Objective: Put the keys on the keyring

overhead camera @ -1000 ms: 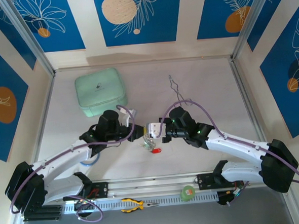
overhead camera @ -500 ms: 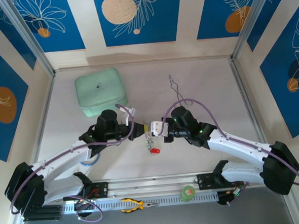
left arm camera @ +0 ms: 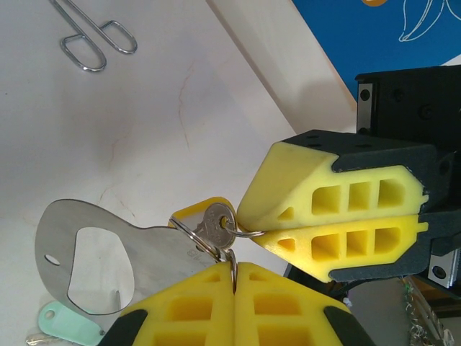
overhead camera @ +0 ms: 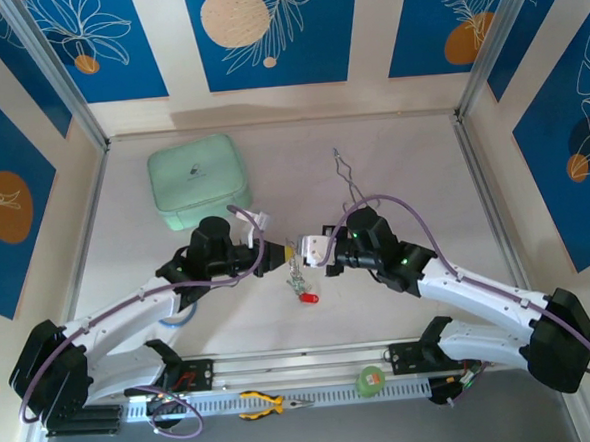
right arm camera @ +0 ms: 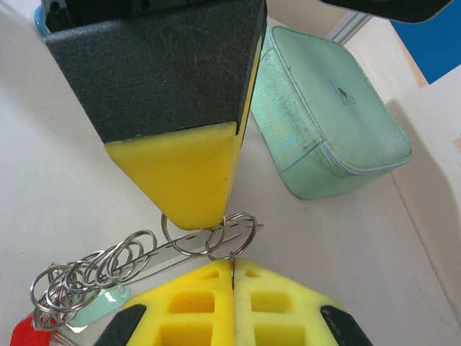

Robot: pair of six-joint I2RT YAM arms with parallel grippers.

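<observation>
the left gripper (overhead camera: 274,254) is shut on a thin wire ring (left arm camera: 233,259). the right gripper (overhead camera: 308,249) is pinched closed on the linked loops just beside it, tip to tip. both are held above the middle of the table (overhead camera: 402,174). a flat grey bottle opener is hung from that ring next to a silver key (left arm camera: 216,225) and clear of the surface, apparently so the wire can be worked between the two pinches. the other keys (overhead camera: 299,281), with red and pale green tags, are seen hanging below.
</observation>
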